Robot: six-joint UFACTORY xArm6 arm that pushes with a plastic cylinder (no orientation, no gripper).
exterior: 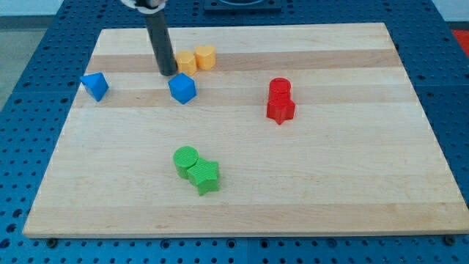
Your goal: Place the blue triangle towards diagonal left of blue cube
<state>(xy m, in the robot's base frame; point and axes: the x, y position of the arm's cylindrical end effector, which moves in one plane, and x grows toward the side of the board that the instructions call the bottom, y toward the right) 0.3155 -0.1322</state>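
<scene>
Pale wooden board [242, 205] on a blue perforated bench [22, 44], with coloured blocks scattered over it.

No gripper is fitted; the dark rod's tip [168, 73] is seen just above the blue cube [182, 88] and beside the yellow blocks [196, 59]. The blue triangle [94, 85] lies well apart, toward the view's left edge. Two touching red blocks [280, 100] are seen at the right, while a green cylinder [186, 160] and a green star-like block [204, 176] touch near the bottom.
</scene>
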